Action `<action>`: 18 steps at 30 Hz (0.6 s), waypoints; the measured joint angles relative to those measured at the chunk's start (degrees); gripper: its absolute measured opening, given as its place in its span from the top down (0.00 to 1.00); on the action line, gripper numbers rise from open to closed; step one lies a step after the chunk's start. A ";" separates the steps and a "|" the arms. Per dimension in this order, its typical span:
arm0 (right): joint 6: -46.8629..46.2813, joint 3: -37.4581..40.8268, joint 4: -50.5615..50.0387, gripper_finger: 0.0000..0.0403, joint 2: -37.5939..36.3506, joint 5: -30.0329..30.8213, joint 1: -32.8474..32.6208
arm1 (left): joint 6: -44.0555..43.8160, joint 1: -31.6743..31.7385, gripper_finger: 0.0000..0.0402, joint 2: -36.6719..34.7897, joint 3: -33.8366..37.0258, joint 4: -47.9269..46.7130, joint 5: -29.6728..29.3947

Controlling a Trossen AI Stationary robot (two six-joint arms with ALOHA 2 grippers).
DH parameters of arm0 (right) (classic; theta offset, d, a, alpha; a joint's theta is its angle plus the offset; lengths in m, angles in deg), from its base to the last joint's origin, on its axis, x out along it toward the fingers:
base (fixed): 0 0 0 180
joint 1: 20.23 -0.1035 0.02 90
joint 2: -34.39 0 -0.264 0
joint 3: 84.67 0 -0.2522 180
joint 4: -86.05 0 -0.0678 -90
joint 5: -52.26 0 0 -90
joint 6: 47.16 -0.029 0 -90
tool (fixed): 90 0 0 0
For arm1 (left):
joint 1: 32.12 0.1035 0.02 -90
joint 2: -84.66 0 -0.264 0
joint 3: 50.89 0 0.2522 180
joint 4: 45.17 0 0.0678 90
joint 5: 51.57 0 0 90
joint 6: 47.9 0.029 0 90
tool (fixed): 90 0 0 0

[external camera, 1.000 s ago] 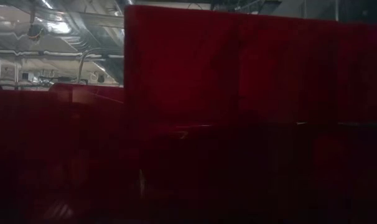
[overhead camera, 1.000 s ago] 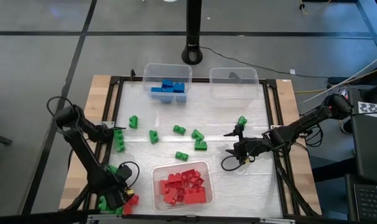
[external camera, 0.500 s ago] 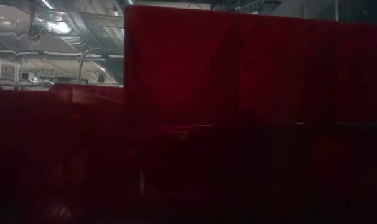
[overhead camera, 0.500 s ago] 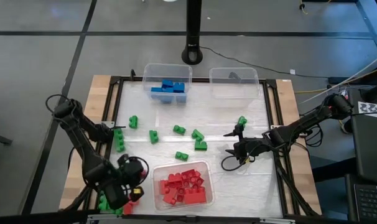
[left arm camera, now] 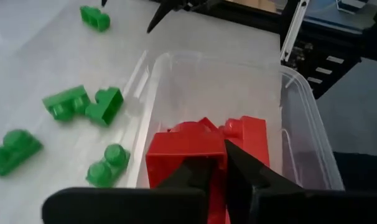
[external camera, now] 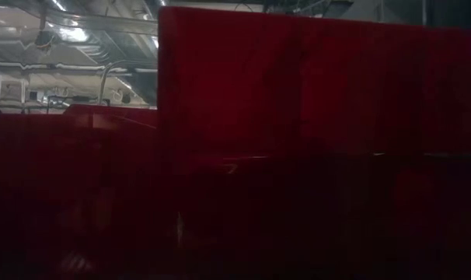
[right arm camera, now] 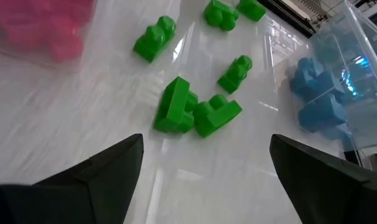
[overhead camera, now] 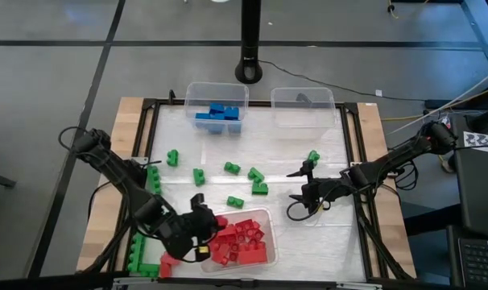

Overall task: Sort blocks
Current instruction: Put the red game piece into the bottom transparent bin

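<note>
Left fingers (left arm camera: pixel 221 168) grip red block (left arm camera: pixel 182 158) over bin (left arm camera: pixel 300 124); right fingers (right arm camera: pixel 201 168) spread.

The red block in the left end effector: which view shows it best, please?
The left wrist view: the red block sits close-up between shut fingers above the bin. The high view hides it under the arm; other views miss it.

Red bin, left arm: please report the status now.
Left gripper shut on red block, over the red bin. Right gripper open, waiting by green blocks. Nothing blocking.
</note>
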 joint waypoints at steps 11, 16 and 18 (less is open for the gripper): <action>0.01 -0.13 -0.07 0.13 0.00 -0.34 0.00 | 0.56 3.71 0.72 0.60 0.00 1.99 4.43; -0.07 -0.15 -0.13 0.13 1.10 -0.53 0.00 | 2.06 4.61 0.59 0.32 -0.32 1.36 9.30; -0.18 -0.17 -0.01 0.13 2.04 -0.54 0.00 | 2.82 3.61 0.57 0.16 -1.99 1.37 9.40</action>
